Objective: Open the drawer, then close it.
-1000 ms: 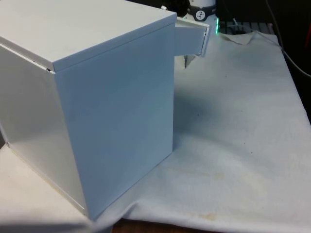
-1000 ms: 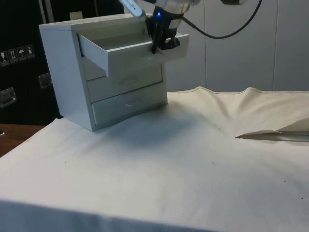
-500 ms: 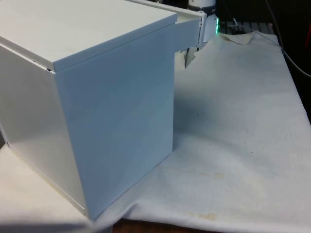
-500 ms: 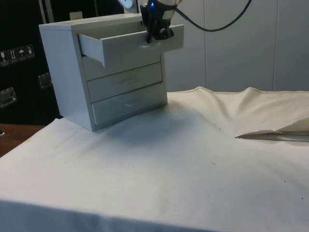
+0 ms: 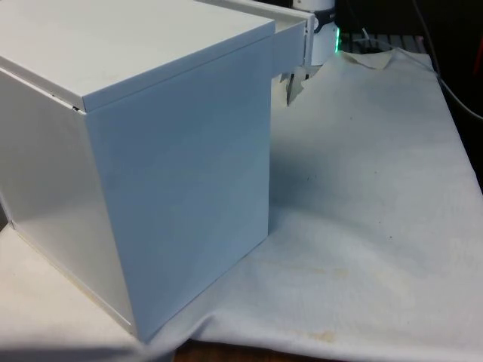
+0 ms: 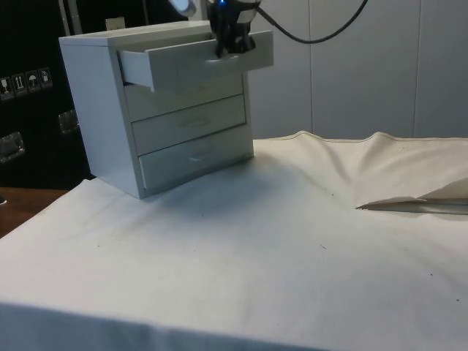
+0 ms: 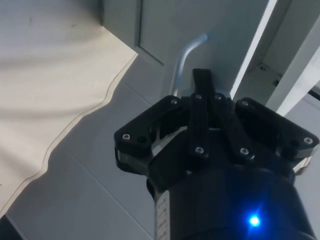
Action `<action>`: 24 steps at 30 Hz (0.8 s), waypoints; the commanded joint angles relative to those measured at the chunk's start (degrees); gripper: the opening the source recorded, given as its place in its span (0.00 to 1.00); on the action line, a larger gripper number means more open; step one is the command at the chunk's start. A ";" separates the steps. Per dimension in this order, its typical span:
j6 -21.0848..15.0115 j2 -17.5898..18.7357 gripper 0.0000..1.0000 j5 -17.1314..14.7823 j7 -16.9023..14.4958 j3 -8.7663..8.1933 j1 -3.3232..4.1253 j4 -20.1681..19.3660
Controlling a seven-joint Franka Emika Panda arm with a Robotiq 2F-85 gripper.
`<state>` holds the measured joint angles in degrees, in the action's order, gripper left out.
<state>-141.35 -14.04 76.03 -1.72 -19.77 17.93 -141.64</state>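
A white chest of drawers (image 6: 95,110) stands on the cloth, turning its plain side (image 5: 151,151) to the front view. Its top drawer (image 6: 183,66) sticks out a short way, and its front edge (image 5: 290,41) shows past the chest's corner. My black gripper (image 6: 230,50) is at the middle of that drawer's front. In the wrist view my gripper (image 7: 201,75) is shut, its fingers (image 7: 200,115) pressed together against the drawer front, right beside the curved silver handle (image 7: 184,57). Nothing is held between them.
The three lower drawers (image 6: 191,123) (image 6: 196,155) are pushed in flush. The white cloth (image 6: 292,241) spreads wide before the chest, with a raised fold (image 6: 413,203) at the side view's right. A black cable (image 6: 322,36) hangs from the arm above.
The top drawer has slid back towards the chest, from well out to only a short way out. My gripper has gone with it, staying at the drawer front.
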 commanded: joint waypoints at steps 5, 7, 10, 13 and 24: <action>1.26 1.09 0.00 0.74 1.20 0.46 -0.06 1.60; 1.38 1.26 0.00 0.74 1.32 0.52 -0.06 1.83; 2.01 2.01 0.00 0.92 1.95 0.63 0.00 2.69; 2.41 2.52 0.00 1.03 2.46 0.74 0.00 3.27; 3.15 4.01 0.00 0.63 3.72 0.74 0.17 4.41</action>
<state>-138.20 -10.03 76.66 2.01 -19.02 18.11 -137.22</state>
